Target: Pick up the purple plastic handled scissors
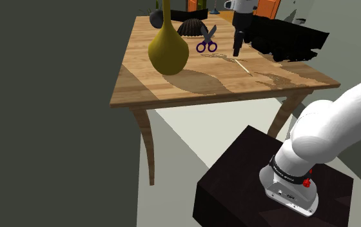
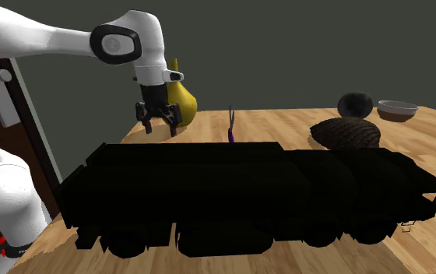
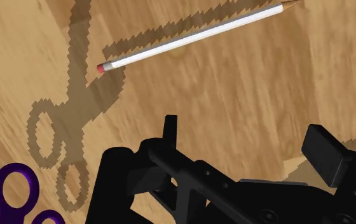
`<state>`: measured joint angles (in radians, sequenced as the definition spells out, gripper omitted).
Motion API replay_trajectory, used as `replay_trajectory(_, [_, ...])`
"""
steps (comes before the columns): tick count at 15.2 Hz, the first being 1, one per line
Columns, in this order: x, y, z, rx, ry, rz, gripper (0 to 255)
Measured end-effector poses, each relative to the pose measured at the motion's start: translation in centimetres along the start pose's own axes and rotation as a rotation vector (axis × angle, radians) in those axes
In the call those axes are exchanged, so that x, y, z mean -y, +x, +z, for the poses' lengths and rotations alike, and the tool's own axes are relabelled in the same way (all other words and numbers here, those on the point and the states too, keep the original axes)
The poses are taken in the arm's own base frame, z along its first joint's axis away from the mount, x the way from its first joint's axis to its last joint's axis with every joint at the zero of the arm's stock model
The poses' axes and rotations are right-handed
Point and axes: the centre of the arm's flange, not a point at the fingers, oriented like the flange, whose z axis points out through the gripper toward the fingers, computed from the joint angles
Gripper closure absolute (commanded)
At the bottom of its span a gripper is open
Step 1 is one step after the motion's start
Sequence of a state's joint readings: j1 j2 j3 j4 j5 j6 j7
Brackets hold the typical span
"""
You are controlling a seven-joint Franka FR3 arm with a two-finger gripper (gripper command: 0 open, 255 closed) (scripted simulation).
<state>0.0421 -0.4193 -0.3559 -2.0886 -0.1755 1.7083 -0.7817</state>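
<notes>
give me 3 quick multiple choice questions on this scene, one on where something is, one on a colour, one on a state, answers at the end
1. In the shoulder view, where are the scissors?
A) on the table, between the vase and the gripper
B) inside the vase
C) hanging off the table's near edge

2. What colour are the scissors' handles?
A) red
B) green
C) purple

3. What state is the gripper in?
A) shut on the scissors
B) open, holding nothing
C) shut on the vase's neck

Answers:
1 A: they stand upright on the wood, to the right of the vase in the shoulder view, with the gripper further right.
2 C: the two handle loops show purple in both the shoulder and wrist views.
3 B: in the wrist view the fingers stand apart and clasp nothing.
</notes>
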Motion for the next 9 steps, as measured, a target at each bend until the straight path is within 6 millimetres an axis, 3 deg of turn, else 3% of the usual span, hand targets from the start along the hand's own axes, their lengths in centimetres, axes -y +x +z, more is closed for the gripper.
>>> replay_trajectory(9, [-12.0,3.0,0.3,-0.045,0.028,-0.191,0])
